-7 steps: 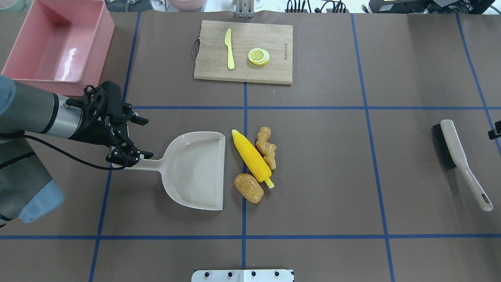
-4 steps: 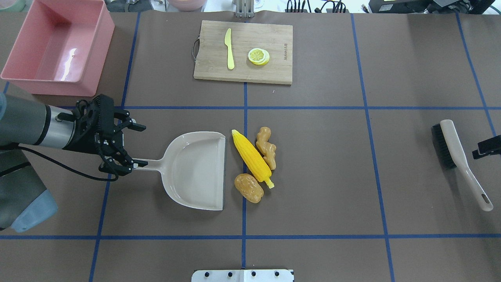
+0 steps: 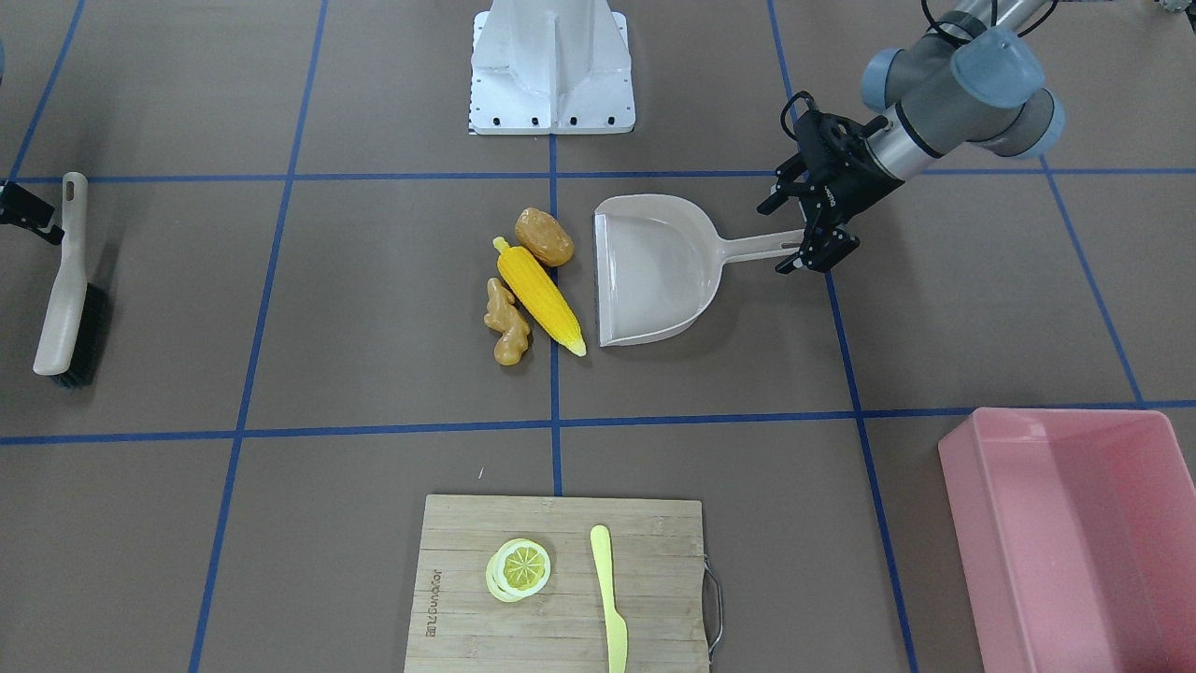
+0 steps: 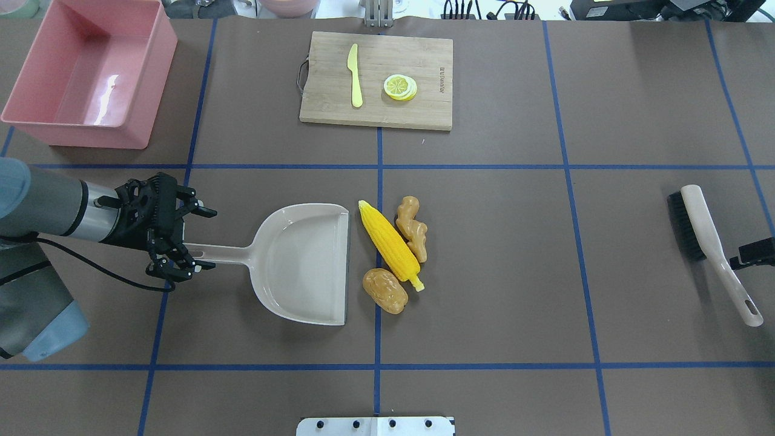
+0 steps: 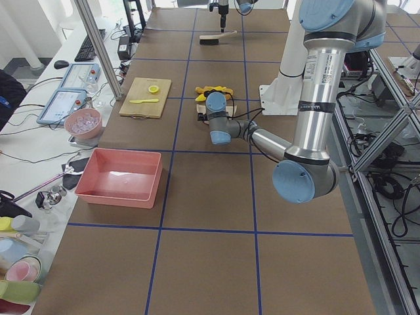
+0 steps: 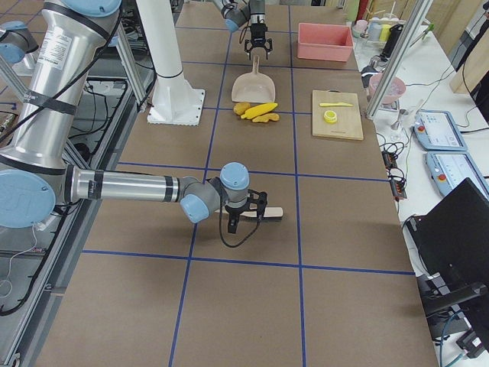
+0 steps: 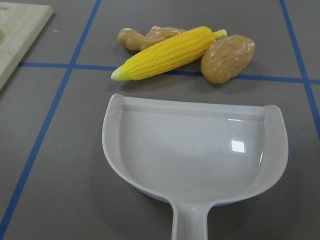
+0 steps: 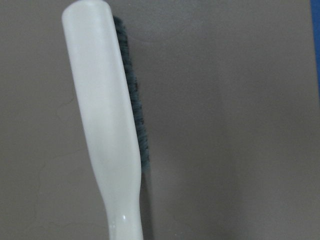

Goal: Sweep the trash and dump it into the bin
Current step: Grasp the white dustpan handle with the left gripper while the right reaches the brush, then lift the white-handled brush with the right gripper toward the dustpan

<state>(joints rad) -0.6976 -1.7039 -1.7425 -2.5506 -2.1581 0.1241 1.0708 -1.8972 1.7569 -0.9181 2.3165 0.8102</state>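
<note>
Front-facing: the left gripper (image 3: 777, 239) is spread wide, one finger on each side of the tip of the dustpan (image 3: 654, 271) handle, and grips nothing.

Overhead: the handle's long axis runs left to right, straight from that gripper toward the trash. The corn (image 4: 390, 245), potato (image 4: 385, 290) and ginger (image 4: 413, 229) lie just right of the dustpan's lip. The bin (image 4: 151, 91) sits far left. Only a sliver of the right gripper (image 4: 754, 251) shows beside the brush (image 4: 705, 236), but it is open.

Left wrist: the dustpan is empty.

Right wrist: only the brush shows.

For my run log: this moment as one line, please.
left gripper jaws open astride dustpan handle | right gripper by brush | trash unswept
</note>
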